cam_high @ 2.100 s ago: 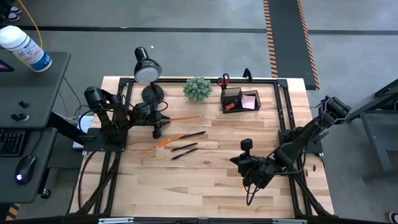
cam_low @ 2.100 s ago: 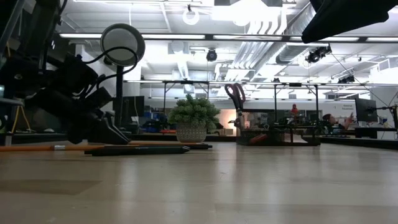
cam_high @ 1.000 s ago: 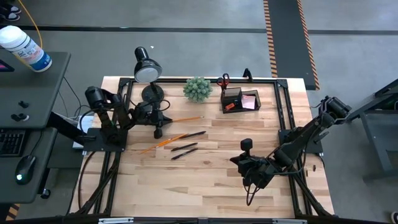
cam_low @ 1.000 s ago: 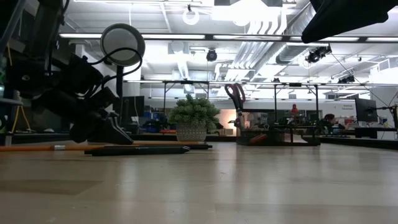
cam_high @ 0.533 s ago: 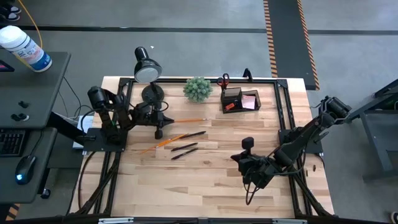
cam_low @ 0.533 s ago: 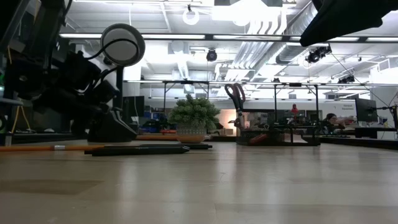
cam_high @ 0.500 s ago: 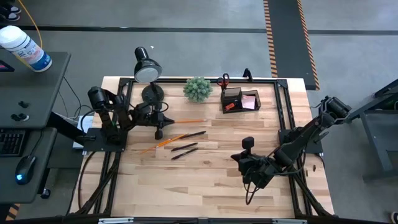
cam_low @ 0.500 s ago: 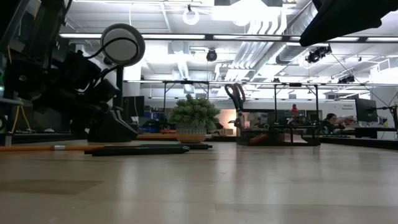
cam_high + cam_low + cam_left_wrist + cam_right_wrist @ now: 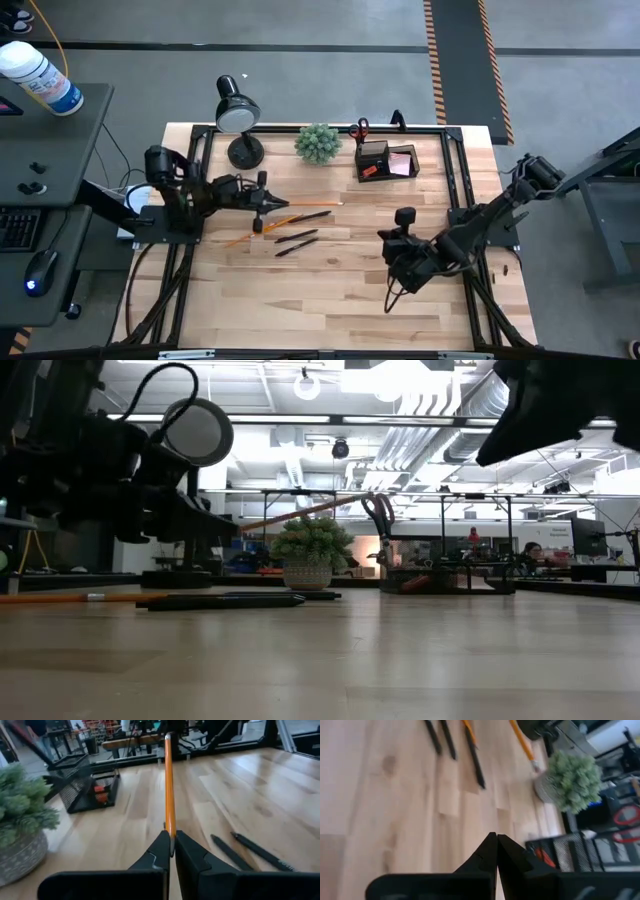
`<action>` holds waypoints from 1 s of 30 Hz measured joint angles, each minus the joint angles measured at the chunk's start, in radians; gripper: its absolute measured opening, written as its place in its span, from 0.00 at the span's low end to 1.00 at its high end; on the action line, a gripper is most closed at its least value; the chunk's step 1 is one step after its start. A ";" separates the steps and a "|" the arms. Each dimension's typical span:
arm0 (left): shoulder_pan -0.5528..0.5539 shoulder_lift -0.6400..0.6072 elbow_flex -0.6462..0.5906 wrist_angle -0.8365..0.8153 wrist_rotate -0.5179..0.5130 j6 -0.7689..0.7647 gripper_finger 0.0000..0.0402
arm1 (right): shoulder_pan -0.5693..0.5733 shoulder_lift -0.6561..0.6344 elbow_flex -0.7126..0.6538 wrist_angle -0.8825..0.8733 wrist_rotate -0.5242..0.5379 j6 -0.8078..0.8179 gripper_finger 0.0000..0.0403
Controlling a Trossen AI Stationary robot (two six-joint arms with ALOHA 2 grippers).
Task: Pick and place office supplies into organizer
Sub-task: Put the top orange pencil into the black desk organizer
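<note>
While the pencil hangs off the table, watch its free end.
Left gripper [image 9: 171, 851]: clenched on the orange pencil [image 9: 169, 785], lifted, left of the organizer [image 9: 385, 160].
Right gripper [image 9: 496, 851]: fingers pressed together, empty, moving in front of the organizer.
Advice: tip the pencil upright over the organizer's cup, clearing the plant [image 9: 317, 142].
Still loose: pens [image 9: 297, 241], second pencil [image 9: 238, 239].
</note>
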 joint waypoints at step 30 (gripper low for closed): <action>-0.176 -0.120 0.222 0.002 -0.211 0.059 0.00 | -0.394 0.000 0.000 0.323 -0.273 -0.384 0.04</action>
